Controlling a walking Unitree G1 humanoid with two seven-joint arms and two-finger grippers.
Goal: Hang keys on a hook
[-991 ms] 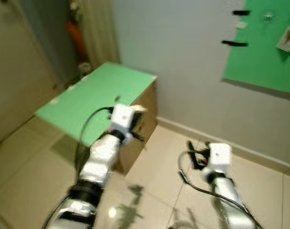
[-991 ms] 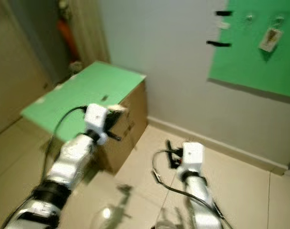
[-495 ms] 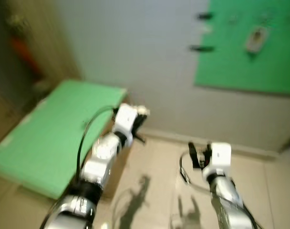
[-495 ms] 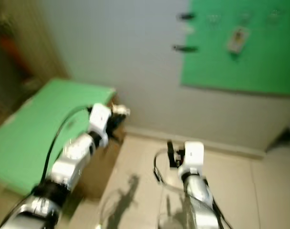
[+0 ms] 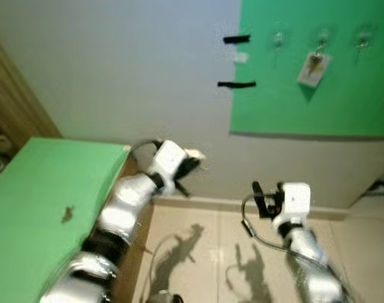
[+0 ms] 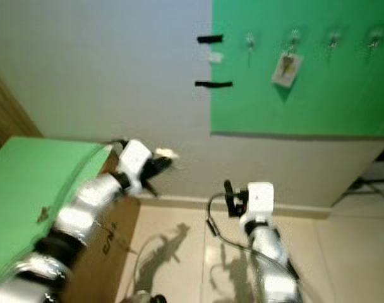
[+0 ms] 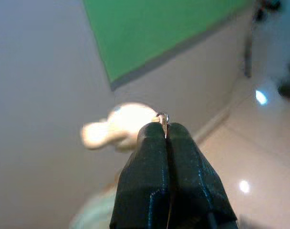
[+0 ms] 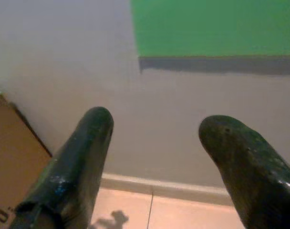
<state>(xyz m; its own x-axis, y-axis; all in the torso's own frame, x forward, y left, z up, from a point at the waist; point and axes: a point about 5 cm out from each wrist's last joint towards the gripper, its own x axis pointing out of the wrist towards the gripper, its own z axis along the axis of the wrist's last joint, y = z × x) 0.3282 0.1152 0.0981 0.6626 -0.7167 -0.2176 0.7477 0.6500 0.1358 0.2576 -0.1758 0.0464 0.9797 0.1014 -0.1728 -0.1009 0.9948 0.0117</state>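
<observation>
Now the left gripper (image 7: pixel 166 131) is up at chest height, its two black fingers (image 7: pixel 145 157) pinched tight together on the keys (image 7: pixel 163 117); a small metal ring pokes out right at the tips, with a pale cream fob (image 7: pixel 117 125) dangling just beyond them; holding by the ring looks deliberate, since that is the part that has to slip over a hook. From the head camera the cream fob shows at the front of the left gripper, ahead of the white wrist block; the green-topped cardboard box (image 5: pixel 34 202) sits behind and below that arm.

Up and well ahead of the left gripper is the green board (image 5: pixel 312 69) on the grey wall (image 5: pixel 116 63), with a row of small hooks (image 5: pixel 278 43) near its top; one hook already carries a tagged key (image 5: pixel 314 67), the hooks either side of it look free, though blur makes that hard to swear to. Two strips of black tape (image 5: pixel 236 39) mark the wall just beside the board's edge.

The right gripper (image 8: pixel 154 138) hangs lower, fingers spread wide with nothing between them, facing the wall and skirting board; idle, I'd say.

Judgement: carrying phase; the keys are well short of the hooks, and the arm must reach up and forward.
</observation>
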